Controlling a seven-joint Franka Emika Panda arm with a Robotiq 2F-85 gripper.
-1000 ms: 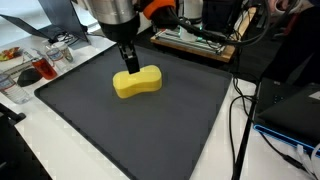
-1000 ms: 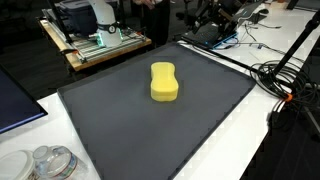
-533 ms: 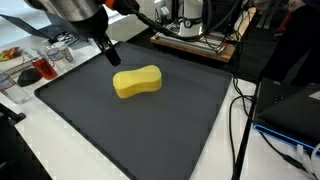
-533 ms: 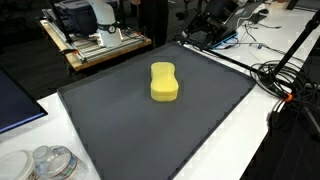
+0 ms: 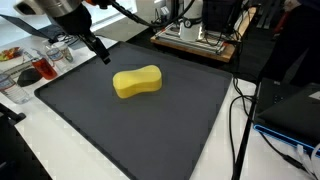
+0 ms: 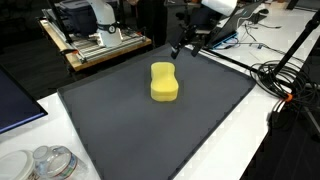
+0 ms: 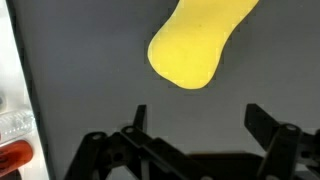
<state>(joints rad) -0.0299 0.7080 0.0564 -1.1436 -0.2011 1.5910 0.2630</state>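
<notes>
Wrist view: fingers (image 7: 262, 122) spread wide, nothing in them, yellow sponge (image 7: 195, 45) lying loose on the dark mat (image 7: 90, 70) nearby, so no grab made yet.

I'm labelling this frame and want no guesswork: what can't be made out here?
Sponge: wrist view, its far end cut off by the top edge.
End effector: exterior view, small and blurred, fingertips hard to tell apart.
Jars: exterior view, cut off by the bottom edge.
</notes>
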